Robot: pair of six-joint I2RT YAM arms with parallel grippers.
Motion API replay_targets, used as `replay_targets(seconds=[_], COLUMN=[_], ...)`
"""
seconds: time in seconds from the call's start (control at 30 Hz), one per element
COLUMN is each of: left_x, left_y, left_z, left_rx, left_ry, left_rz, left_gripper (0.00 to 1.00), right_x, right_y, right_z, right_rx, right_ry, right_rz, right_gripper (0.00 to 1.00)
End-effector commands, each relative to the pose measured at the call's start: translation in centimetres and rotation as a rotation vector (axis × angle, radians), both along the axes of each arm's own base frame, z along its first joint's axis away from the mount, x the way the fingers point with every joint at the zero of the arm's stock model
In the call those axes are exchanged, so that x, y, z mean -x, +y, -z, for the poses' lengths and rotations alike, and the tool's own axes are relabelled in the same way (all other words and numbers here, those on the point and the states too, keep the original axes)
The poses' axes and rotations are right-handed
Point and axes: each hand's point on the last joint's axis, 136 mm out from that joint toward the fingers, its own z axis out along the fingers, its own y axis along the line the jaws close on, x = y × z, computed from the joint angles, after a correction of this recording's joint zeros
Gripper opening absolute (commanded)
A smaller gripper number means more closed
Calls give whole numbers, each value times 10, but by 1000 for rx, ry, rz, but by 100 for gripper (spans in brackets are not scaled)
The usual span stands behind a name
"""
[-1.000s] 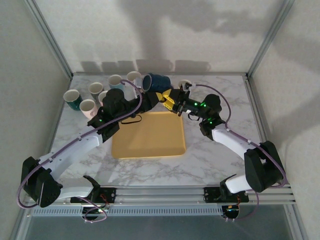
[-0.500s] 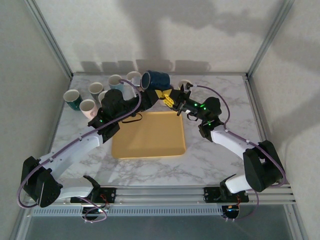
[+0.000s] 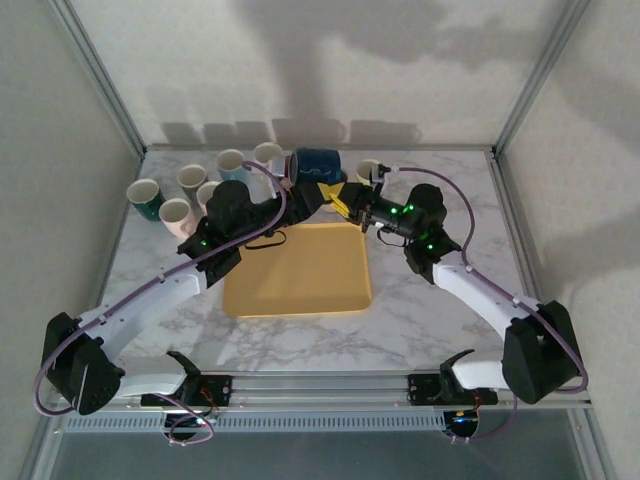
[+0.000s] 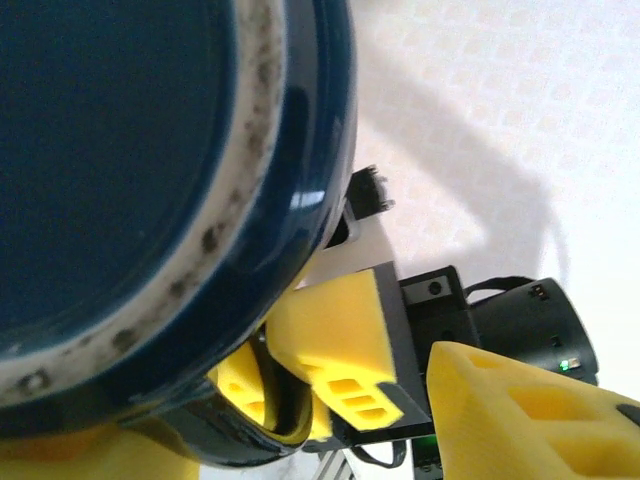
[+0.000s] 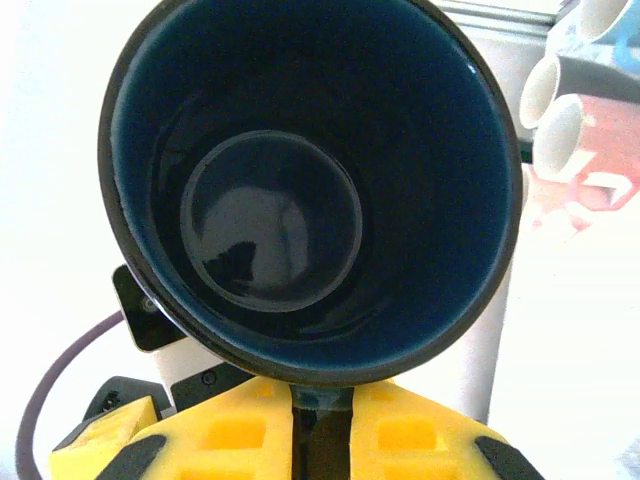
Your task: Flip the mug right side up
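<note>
White marble tabletop [image 3: 430,310], boxed in by pale walls, carries both arms to a meeting point at its far middle. The right gripper [image 5: 322,405] is clamped tight, its yellow pads [image 5: 235,430] pinching a narrow dark part of the dark blue mug [image 5: 310,190] just under the rim (handle or wall, I cannot tell which). From that wrist the mug's mouth gapes straight at the camera, glossy inside and with nothing in it.

The left gripper [image 3: 318,190] reaches in from the other side with its jaws parted. In its wrist view one yellow finger [image 4: 520,410] stands clear of the mug, while the other sits low against the mug's underside. That view looks at the mug's base, with its pale, speckled foot ring.

From above, the mug is tilted between the two grippers, just beyond the far edge of the yellow tray [image 3: 300,270]. The tray lies flat in the middle of the table with nothing on it. A cluster of pale and teal mugs [image 3: 205,192] stands mouth-up at the far left, and one more pale mug [image 3: 368,168] sits just beside the right wrist.
</note>
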Motion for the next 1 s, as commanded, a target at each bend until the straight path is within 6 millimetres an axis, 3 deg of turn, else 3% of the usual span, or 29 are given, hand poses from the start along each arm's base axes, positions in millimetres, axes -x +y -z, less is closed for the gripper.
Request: replay_targets(seconds=[0.0,0.5,0.83,0.97], left_x=[2,11,10,7], left_y=[7,31,48,53], left_z=[-20,-4,3,16], left_rx=[-20,-146,-230,-295], left_ry=[-68,-56,-63,-48], left_rz=[-25,-63,-101,-114], left_gripper=[61,67,68,68], right_x=[16,16,1,-10], right_y=[-5,-28,-61,-79], right_z=[-32,-35,-11,-1], right_rx=[52,158,339,440], right_ry=[-176,-246,-261,-270], right_rz=[-8,78,162,212], right_gripper=[0,0,0,0])
